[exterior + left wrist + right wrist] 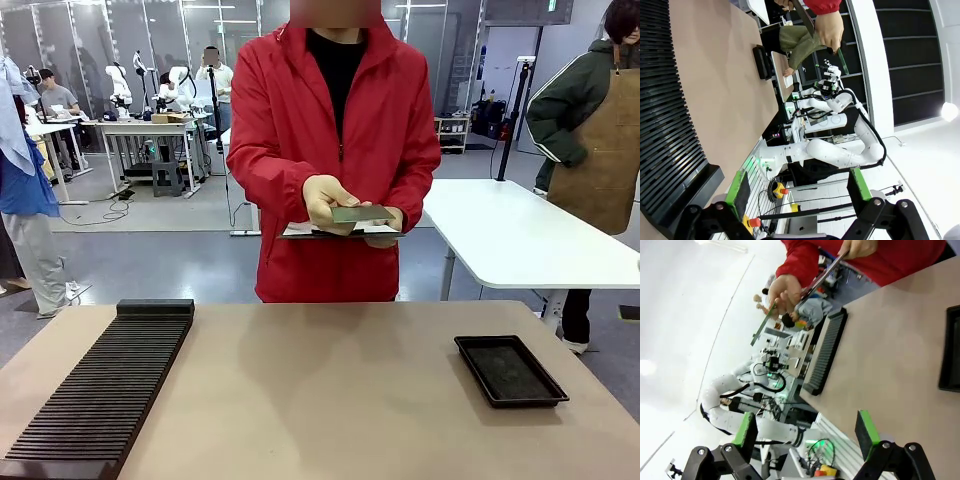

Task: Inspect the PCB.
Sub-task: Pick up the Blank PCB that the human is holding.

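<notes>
PCB (362, 213): we see it in the person's hand (325, 198), well beyond both claws.
Left claw (800, 192): gaping wide, holding nothing.
Right claw (806, 432): likewise wide, empty.
Progress: we judge the inspection under way, board not yet set down.

Table (320, 400): the broad middle strip lies bare from near edge to far edge, so either arm can pass. My right gripper (805, 427), fingers apart, looks across that bare strip.

Left side: a long ridged black rack (105, 385) runs from the near corner toward the far edge and blocks that lane. Its end sits close beside my left gripper (799, 180), whose fingers are spread wide.

Right side: a shallow black tray (530, 402) lies flat, well apart from the rack.

Far edge: a person (340, 120) stands at the middle, holding a green board (362, 214) and a clipboard (300, 233) in the air beyond the edge. There is open room on either side of the person.
</notes>
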